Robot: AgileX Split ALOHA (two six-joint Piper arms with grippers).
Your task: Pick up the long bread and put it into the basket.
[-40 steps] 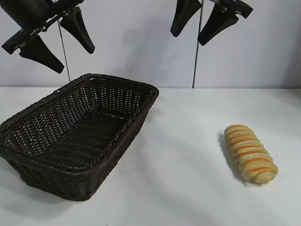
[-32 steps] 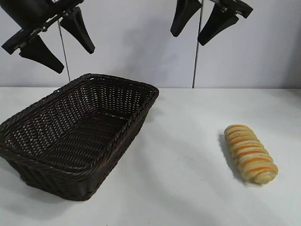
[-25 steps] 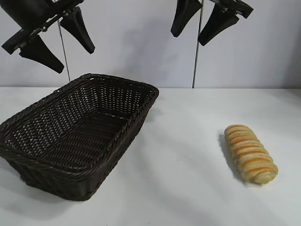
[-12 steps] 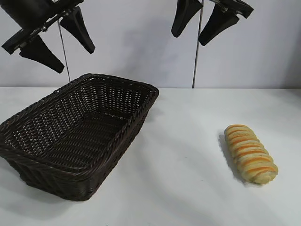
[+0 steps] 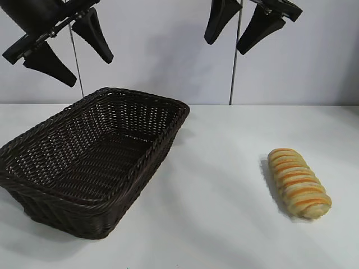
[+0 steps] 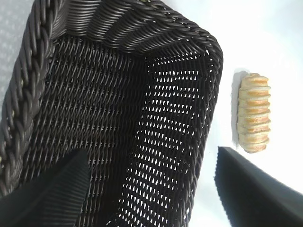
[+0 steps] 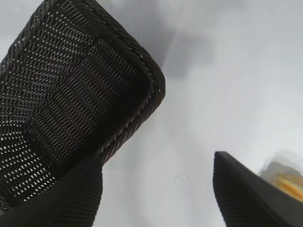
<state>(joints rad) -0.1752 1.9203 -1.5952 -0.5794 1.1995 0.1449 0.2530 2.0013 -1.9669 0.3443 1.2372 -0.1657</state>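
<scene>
the pick-up is not yet begun: the long bread (image 5: 299,183) is lying on the table at four o'clock from the basket (image 5: 148,158), both the right gripper (image 5: 247,25) and left gripper (image 5: 70,47) are hanging open and empty high above, so the nearer right one needs to be dropping onto the loaf.

White table (image 5: 224,224) fills the lower part of the frame, plain matte surface. Two items sit directly on it: dark woven basket (image 5: 147,158) at left, angled toward the upper middle, and the long bread (image 5: 298,182) at lower right, lying flat, well apart from the basket.
</scene>
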